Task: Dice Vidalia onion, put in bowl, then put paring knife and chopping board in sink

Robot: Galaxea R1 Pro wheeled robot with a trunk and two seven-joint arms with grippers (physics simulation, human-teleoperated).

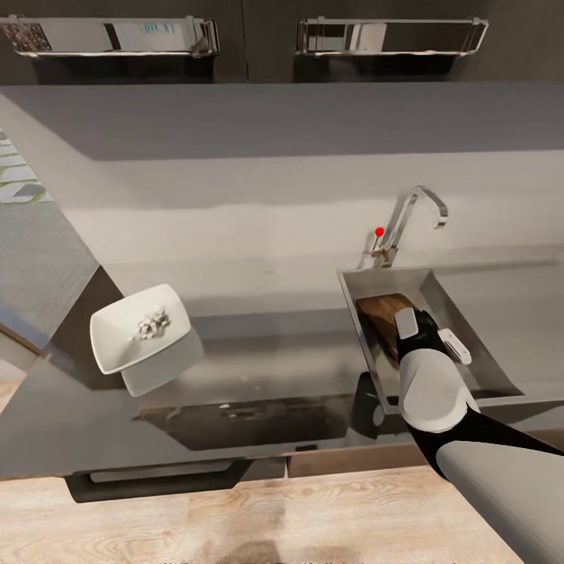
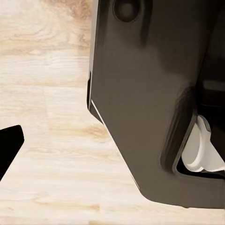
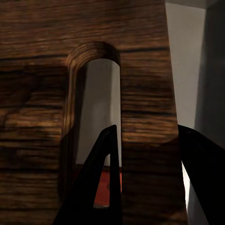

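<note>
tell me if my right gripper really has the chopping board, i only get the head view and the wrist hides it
observer: yes. In the right wrist view the right gripper grips the chopping board by its handle end. One finger goes through the slot, and the other sits outside the board's edge.
operator: is the knife down there yet
observer: a red patch shows through the slot, beneath the board. Too little of it is visible to call it the knife.
</note>
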